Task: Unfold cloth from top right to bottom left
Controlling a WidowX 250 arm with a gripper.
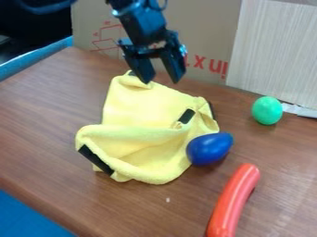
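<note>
cloth, yellow and bunched in some folds, lies on the brown table, with a dark strip at its lower left edge. the black gripper is near the upper edge of it, the two fingers standing wide apart and with nothing between them. so, i judge, the step in hand is to come to the cloth before the grasp; the unfolding is not yet done. the next move, in my opinion, asks to go to the upper right part, to go down and pinch only the top layer, then to draw it gently toward the bottom left. the blue toy touches the cloth at the lower right, therefore a careless pull could perhaps make it roll.
</note>
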